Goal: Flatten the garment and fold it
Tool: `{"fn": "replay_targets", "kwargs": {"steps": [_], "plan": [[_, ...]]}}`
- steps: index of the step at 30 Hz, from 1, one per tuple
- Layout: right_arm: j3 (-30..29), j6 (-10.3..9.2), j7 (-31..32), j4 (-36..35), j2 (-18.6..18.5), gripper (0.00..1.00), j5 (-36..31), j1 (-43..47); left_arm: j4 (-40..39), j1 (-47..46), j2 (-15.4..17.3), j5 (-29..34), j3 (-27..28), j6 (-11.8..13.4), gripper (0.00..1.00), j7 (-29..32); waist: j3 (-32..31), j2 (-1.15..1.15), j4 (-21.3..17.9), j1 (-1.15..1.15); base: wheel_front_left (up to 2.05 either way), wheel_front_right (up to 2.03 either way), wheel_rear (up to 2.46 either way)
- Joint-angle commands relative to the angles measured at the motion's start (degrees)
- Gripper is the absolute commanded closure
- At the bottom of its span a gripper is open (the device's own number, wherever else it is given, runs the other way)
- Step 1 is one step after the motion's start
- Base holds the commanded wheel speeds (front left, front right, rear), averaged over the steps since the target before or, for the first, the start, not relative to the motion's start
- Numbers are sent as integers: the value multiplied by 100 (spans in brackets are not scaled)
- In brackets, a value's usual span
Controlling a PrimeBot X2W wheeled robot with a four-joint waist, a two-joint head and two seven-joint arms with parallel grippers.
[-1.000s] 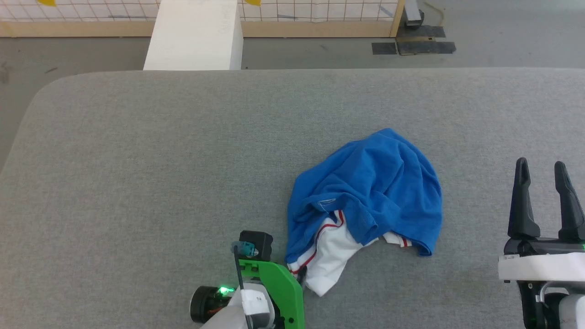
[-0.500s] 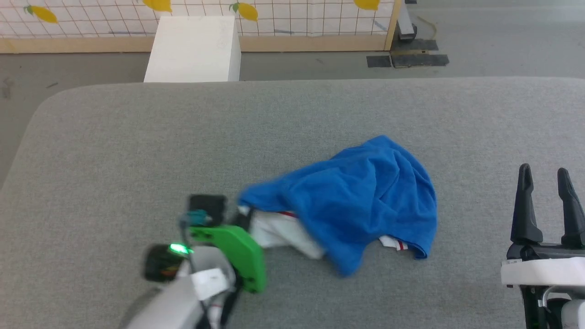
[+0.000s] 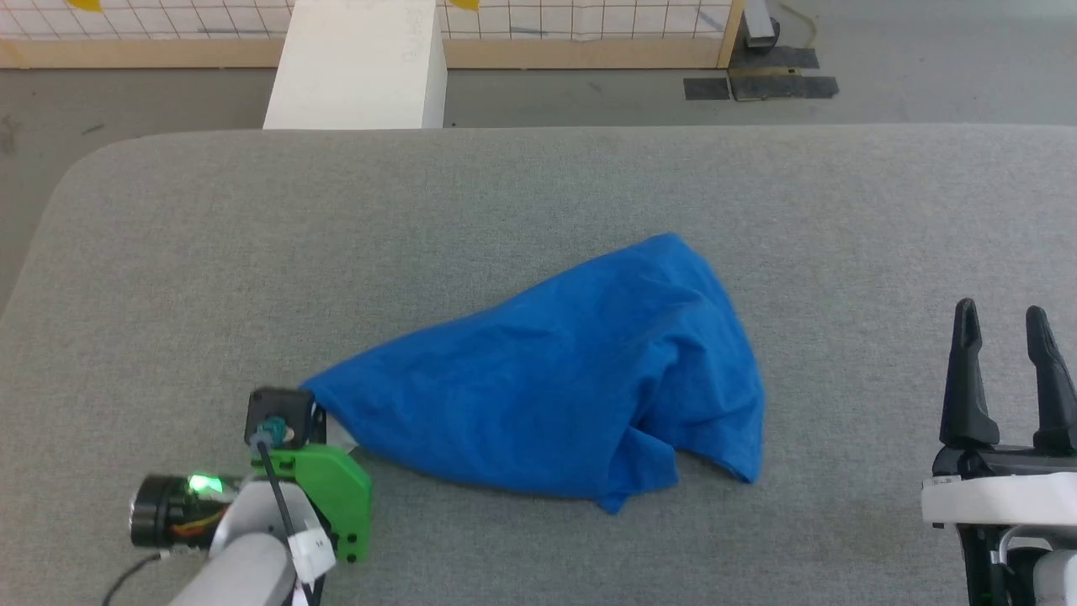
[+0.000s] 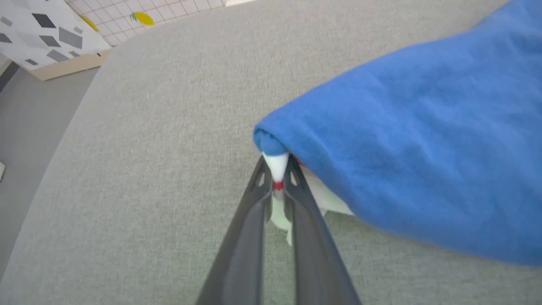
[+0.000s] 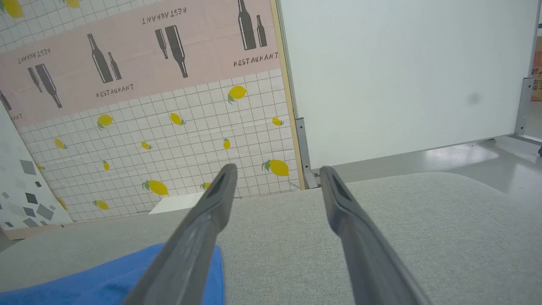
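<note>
Head cam: high, angled forward and down over the grey tabletop [image 3: 538, 210], with floor beyond the far edge. Left wrist cam: low, looking along the left pincer [image 4: 277, 165], very close to the garment [image 4: 423, 148]. Right wrist cam: low and near-level along the right pincer [image 5: 278, 168], facing the lemon-print wall [image 5: 169, 140]. All three share tabletop and garment.

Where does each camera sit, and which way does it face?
Left wrist: on the left arm, looking along the left gripper, shut on an edge of the shirt.
Right wrist: on the right arm, looking past the open right gripper across the table to a wall.
Head: up high, looking down on table, shirt, both grippers.
Shared: all three show the blue shirt.
</note>
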Motion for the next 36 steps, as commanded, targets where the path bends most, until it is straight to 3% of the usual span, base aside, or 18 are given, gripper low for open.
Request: {"fn": "replay_targets", "kwargs": {"steps": [1,2,3,4,8,14,19,23,25,29,32,36], "plan": [[5,-9,-28,-10,4,0,-9,-49,130,107,-71,0,-7,-11,100,-90,12,0,2,0,0,0,0],[3,-9,-28,-6,4,0,-14,-57,226,130,-118,-43,-2,-34,100,-139,11,0,3,0,0,0,0],[-1,-9,-28,1,4,0,-19,-63,326,150,-176,-98,23,-49,70,-207,8,0,6,0,0,0,0],[-6,-9,-28,7,4,0,-23,-65,367,160,-234,-141,62,-37,0,-283,-1,0,11,0,0,0,0],[-43,-9,-28,33,4,0,-46,-32,322,206,-456,-466,415,-35,0,-737,-81,0,44,0,0,0,0],[-68,-9,-28,63,4,0,-36,18,-572,487,-565,-1033,1032,-31,0,-1162,-241,0,67,0,0,0,0],[-75,-9,-28,65,4,0,0,64,-1461,710,-467,-848,1366,178,0,-1824,-313,0,104,0,0,0,0],[-15,-9,-28,73,4,0,47,87,-1793,1011,-700,-583,1528,214,0,-2312,-324,0,94,0,0,0,0],[10,-9,-28,88,4,0,74,96,-1860,1197,-907,-404,1603,119,0,-2374,-318,0,84,0,0,0,0],[59,-9,-28,115,4,0,87,118,-2179,1540,-1399,544,2047,-108,0,-2385,-273,0,69,0,0,0,0],[96,-9,-28,166,4,0,99,153,-2165,1988,-1927,986,2363,-393,0,-2386,-245,0,62,0,0,0,0],[121,-9,-28,277,4,0,111,214,-1970,2222,-2330,1238,2695,-863,0,-2387,-230,0,116,0,0,0,0]]}}
